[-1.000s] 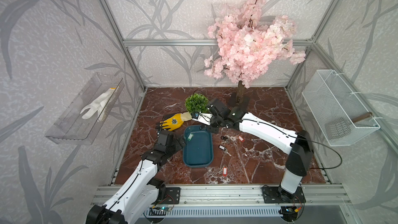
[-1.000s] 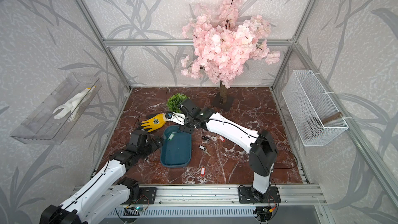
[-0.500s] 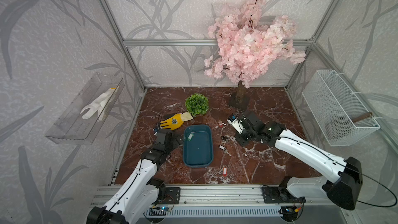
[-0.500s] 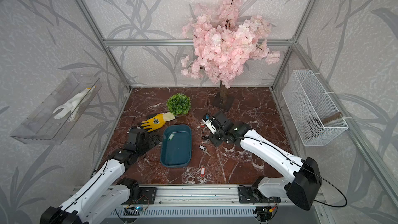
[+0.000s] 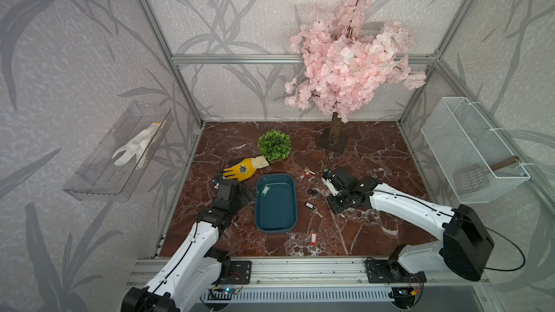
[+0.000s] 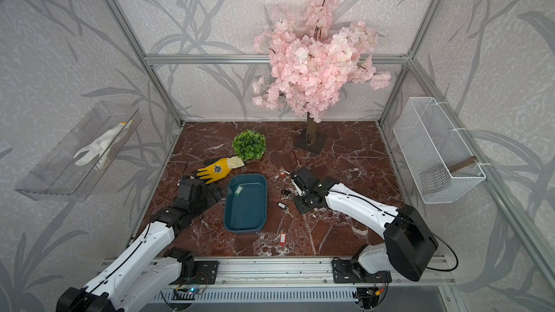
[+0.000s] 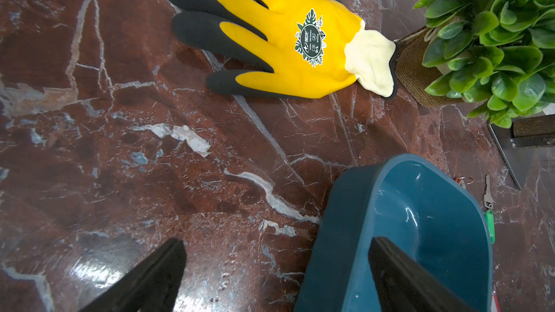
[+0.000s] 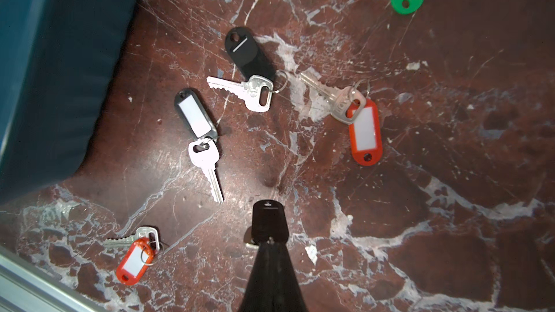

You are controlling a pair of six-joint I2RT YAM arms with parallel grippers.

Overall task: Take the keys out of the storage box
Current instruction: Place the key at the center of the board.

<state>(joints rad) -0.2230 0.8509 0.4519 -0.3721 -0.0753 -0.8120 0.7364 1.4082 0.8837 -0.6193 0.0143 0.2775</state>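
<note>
Your R arm's swung off the storage box (image 5: pixel 275 231), right gripper (image 8: pixel 268 243) clamped tight on a black-tag key (image 8: pixel 267 220). Left gripper (image 7: pixel 277 243) spread wide, empty, by box corner; green-tag key (image 5: pixel 265 190) inside, other keys (image 8: pixel 204 151) outside.

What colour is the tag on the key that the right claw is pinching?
The tag in the right gripper is black, clearest in the right wrist view.

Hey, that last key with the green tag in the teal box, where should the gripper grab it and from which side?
Pinch the green tag across its narrow width, coming straight down. It lies flat on the storage box floor, close to the left wall, so a sideways approach would likely hit the rim.
</note>
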